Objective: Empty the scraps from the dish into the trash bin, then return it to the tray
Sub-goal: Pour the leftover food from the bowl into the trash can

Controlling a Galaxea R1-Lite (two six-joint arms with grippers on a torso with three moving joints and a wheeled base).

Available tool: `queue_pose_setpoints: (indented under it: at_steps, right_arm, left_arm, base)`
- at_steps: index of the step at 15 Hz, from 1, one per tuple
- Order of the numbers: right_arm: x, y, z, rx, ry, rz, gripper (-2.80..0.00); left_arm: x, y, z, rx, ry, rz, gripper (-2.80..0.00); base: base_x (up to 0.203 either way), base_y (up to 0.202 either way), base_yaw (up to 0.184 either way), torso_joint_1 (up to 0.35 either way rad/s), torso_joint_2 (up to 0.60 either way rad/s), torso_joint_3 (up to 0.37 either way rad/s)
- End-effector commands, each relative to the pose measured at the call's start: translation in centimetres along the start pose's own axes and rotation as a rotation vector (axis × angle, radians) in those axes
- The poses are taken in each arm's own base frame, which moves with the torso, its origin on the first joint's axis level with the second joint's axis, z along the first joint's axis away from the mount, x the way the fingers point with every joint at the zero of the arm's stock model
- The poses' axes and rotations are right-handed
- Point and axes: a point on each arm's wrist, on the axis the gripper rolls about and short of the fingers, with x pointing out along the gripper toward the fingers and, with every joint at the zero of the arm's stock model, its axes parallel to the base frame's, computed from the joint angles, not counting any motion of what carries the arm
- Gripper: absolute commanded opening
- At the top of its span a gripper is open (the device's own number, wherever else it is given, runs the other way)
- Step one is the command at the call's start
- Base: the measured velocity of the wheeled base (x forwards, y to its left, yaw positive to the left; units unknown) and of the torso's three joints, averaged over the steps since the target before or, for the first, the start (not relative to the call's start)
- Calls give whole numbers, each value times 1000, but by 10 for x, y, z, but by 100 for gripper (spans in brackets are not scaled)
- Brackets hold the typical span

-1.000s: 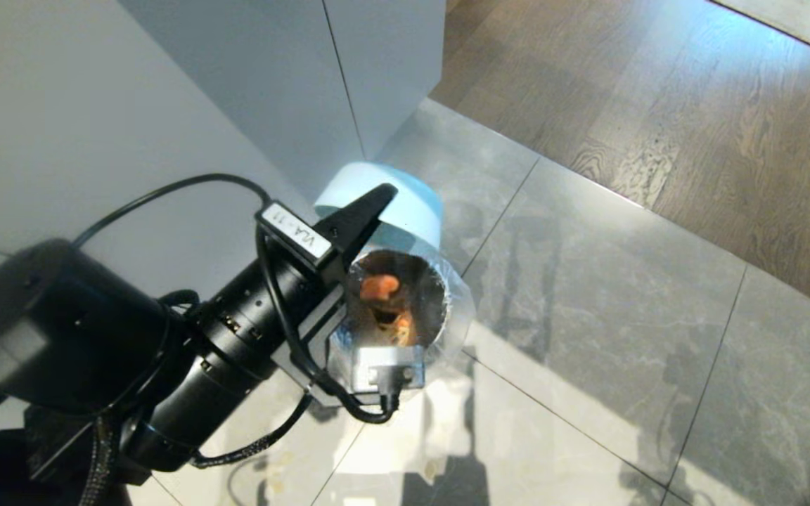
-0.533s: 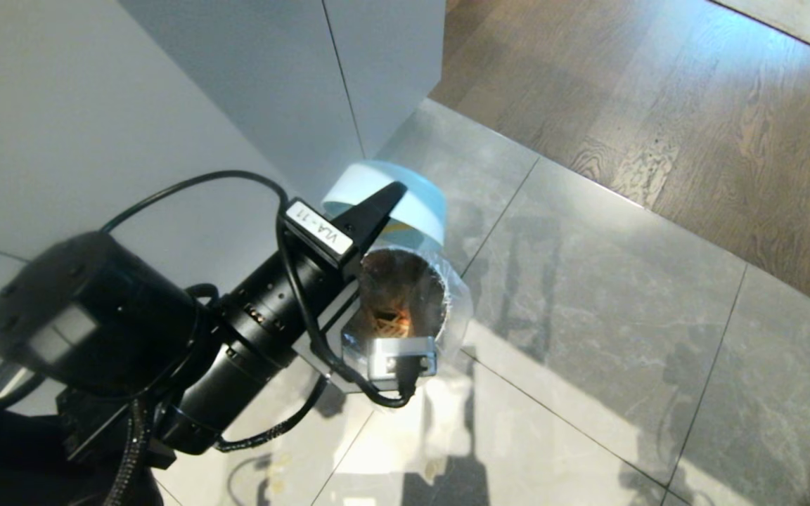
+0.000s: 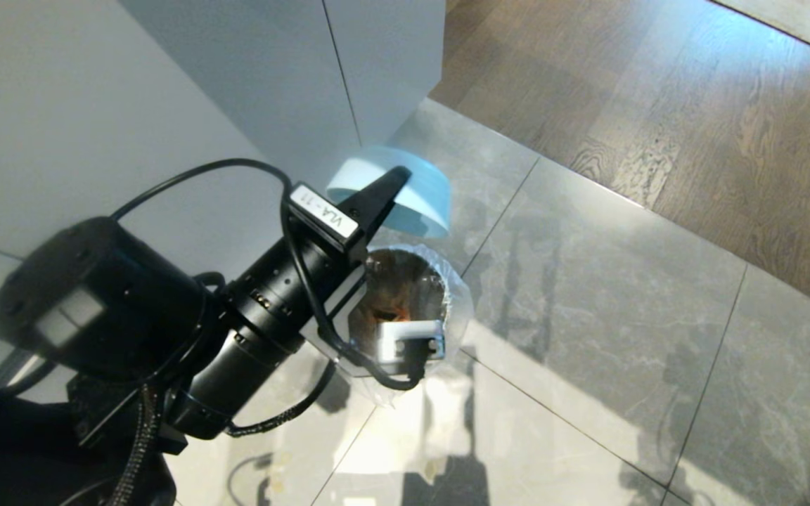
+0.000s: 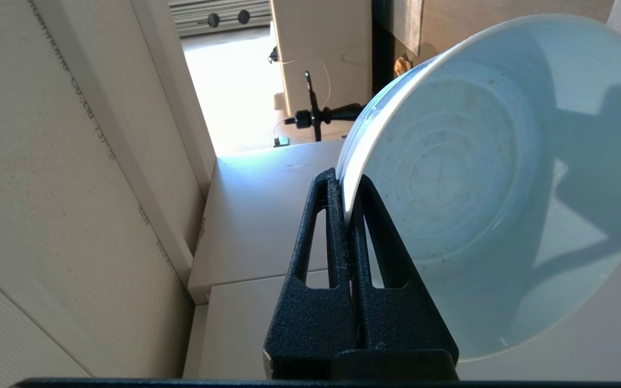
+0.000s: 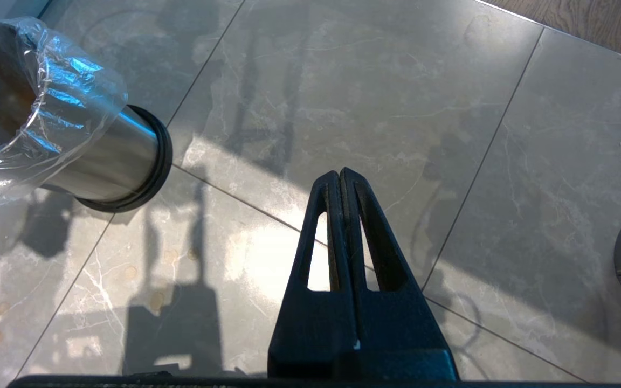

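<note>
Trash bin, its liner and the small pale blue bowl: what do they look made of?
The round trash bin looks like brushed metal, with a satin wall and a black base ring. Its liner is thin clear plastic film, crinkled and glinting. The small pale blue bowl is smooth and faintly glossy, plastic or glazed ceramic; I can't tell which.

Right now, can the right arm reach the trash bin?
Probably yes. The right gripper hangs over bare floor tiles with its fingers shut and empty, and nothing lies between it and the trash bin.
</note>
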Motion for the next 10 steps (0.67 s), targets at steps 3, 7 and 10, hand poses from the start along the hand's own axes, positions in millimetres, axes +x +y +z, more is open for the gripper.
queue_pose_setpoints:
  at_steps: [3, 7, 10]
  right_arm:
    - [0, 0, 0, 1, -1, -1, -280]
    - [0, 0, 0, 1, -1, 0, -280]
    - [0, 0, 0, 1, -1, -1, -280]
  left_arm:
    - [-1, 3, -2, 2, 21, 34, -280]
    - [-16, 0, -7, -30, 29, -3, -280]
    - [-40, 10, -24, -20, 68, -9, -280]
  base:
    - [0, 0, 0, 0, 0, 0]
    - [0, 0, 0, 0, 0, 0]
    - [0, 0, 0, 0, 0, 0]
